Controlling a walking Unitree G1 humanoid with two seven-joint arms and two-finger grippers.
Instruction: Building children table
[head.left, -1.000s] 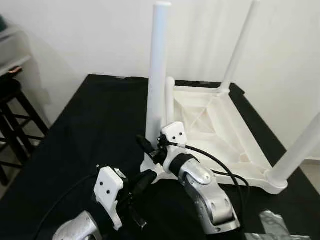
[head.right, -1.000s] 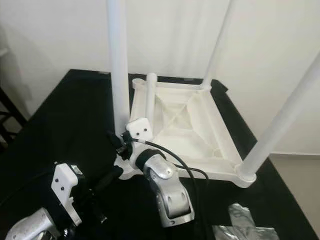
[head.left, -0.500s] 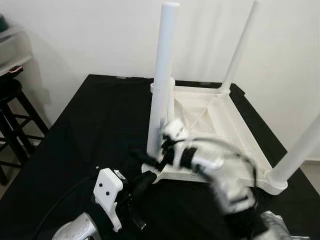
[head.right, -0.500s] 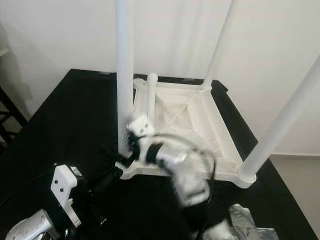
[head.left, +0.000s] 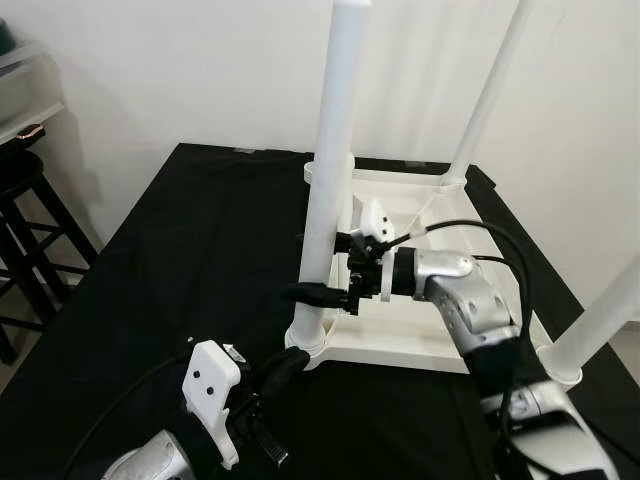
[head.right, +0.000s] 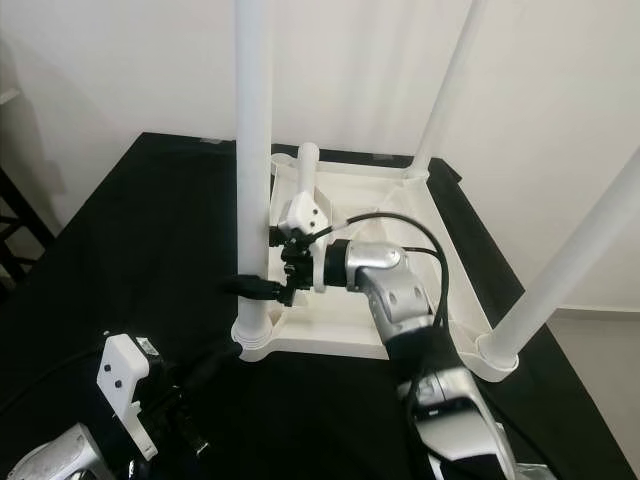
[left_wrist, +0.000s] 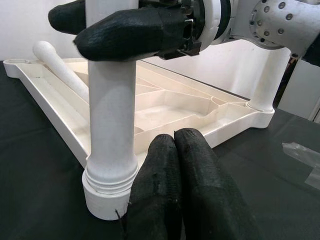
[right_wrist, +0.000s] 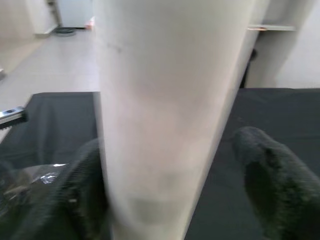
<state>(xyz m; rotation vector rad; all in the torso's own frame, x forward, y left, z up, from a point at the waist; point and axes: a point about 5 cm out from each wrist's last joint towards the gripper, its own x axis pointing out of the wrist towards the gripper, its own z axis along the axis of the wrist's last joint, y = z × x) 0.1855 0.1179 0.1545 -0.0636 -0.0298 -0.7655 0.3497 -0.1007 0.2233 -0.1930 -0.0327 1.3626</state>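
Note:
A white children's table (head.left: 400, 352) lies upside down on the black cloth. Three legs stand in its corners, the near-left leg (head.left: 328, 170) tallest in view. A loose leg (head.right: 305, 175) rests in the far-left of the underside. My right gripper (head.left: 312, 291) reaches in from the right and straddles the near-left leg low down. It is open: one finger (right_wrist: 82, 197) touches the leg (right_wrist: 160, 115), the other finger (right_wrist: 267, 167) stands a little off it. My left gripper (left_wrist: 175, 185) is shut and empty, low beside that leg's base socket (left_wrist: 107, 192).
Dark wooden stools (head.left: 20, 235) stand off the table's left edge. Strips of shiny tape are stuck on the cloth near the front right. The white wall runs close behind the table. Bare black cloth (head.left: 200, 230) spreads to the left.
My right gripper has lifted from the table's near-left corner and swung round to straddle the leg partway up. The leg stands more upright. The left gripper has barely moved.

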